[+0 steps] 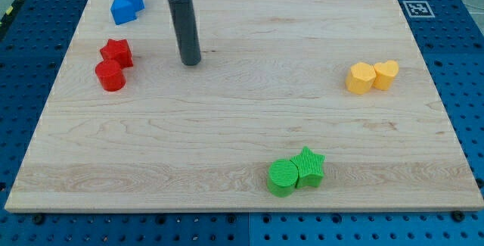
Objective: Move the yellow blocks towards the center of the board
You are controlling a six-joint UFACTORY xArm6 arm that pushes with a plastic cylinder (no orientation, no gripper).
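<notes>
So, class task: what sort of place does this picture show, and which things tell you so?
Probably a robotics lab bench. A wooden board sits on a blue perforated table, a printed marker tag marks its corner, and my tip rests near the red blocks.

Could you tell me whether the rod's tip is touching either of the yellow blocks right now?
No, my tip rests on bare board near the red blocks, far to the view's left of the yellow blocks.

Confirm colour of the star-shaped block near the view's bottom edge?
Green. The star block touches a green cylinder; the camera view, the only one, shows it clearly.
</notes>
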